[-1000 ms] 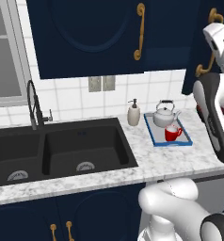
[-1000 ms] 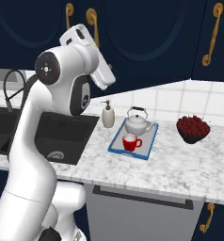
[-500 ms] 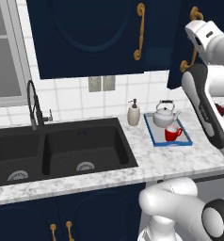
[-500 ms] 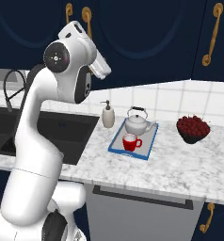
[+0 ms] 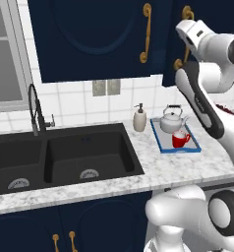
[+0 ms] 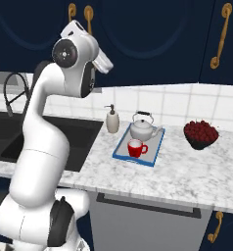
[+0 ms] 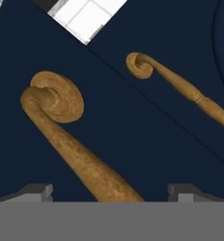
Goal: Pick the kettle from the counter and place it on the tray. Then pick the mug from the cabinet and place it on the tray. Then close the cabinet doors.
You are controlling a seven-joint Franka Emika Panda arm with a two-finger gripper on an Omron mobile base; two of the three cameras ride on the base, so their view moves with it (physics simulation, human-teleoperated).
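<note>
Up close, the gripper (image 7: 109, 193) has its jaws spread either side of a brass bar handle (image 7: 71, 150) on the cabinet doors (image 7: 147, 136). Farther off, the mug (image 6: 135, 147) and the kettle (image 6: 142, 128) sit on the tray (image 6: 119, 154), on the counter (image 6: 187, 171)

No readable text, labels, brand names, numbers or signs appear anywhere in these views. The navy cabinet doors (image 5: 94, 39) are plain, the kettle (image 6: 143, 128) and red mug (image 6: 135, 147) carry no markings, the soap dispenser (image 5: 139, 118) has no label, and the wall plate (image 5: 105, 87) on the tiles is blank.
</note>
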